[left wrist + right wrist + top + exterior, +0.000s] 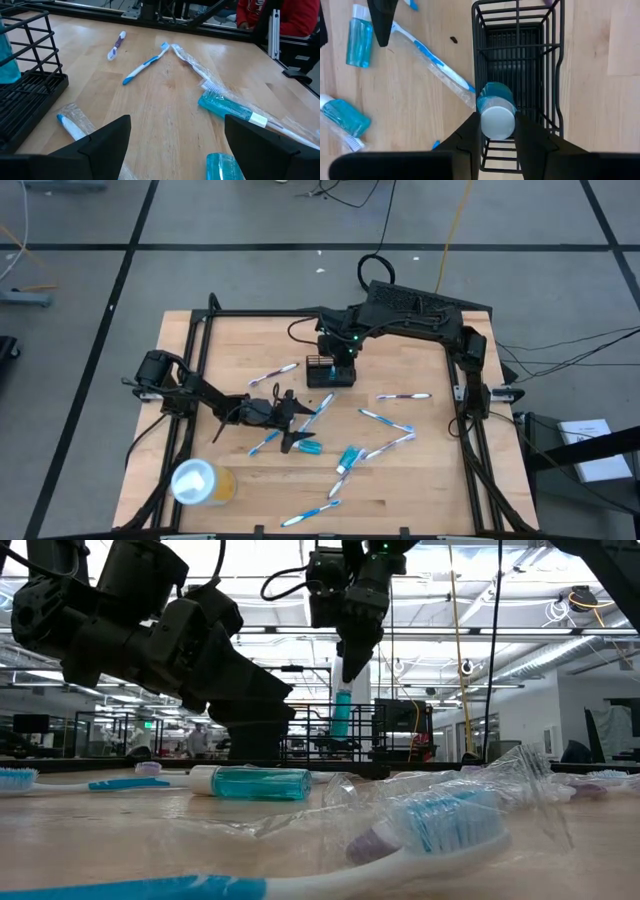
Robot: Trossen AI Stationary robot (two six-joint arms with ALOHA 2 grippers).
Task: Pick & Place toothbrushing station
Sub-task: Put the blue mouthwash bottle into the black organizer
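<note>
Currently you are holding a small teal tube [496, 112] with a white cap in the right hand [497, 131], fingers clamped on either side of the cap, directly above the toothbrushing station [331, 371] — the black wire-mesh holder standing near the back middle of the bench [420, 480]. The tube's lower end is sitting inside the wire frame, close to one rim [476, 75] and not centred over the compartment.

What could go wrong: if you are releasing from here, the tube may be catching on that rim or on a cross-wire and tipping out, or leaning against the side. The holder looks light; a sideways nudge from the fingers could be sliding or tilting it. Judged from the wrist view, the fingers are passing close to the wires, so a wide opening may be snagging them.

Room for moving: the left hand [291, 423] is waiting low over the bench middle, fingers spread wide and empty, with a wrapped toothbrush [323, 406] and a teal bottle [306, 446] just beside it. These are lying between the two arms, so your clearest exit is straight up. Behind the holder the bench edge and the dark frame rail [260, 313] are near.
</note>
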